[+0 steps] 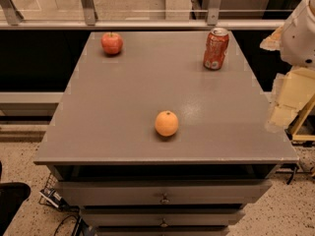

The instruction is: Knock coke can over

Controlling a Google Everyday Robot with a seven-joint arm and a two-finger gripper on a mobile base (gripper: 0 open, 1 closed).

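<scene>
Grey flat table top (123, 97) is seen first, with a round orange fruit (167, 123) near its front. Off the right edge, the cream gripper (285, 102) is held; open or closed cannot be told. Far back right, the red metal coke can (216, 48) is stood upright.

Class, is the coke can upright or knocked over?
Upright: coke can base down, silver top up. Gripper hangs beyond the table's right edge.

coke can (215, 48) markings unreadable, gripper (282, 108) at right edge
</scene>
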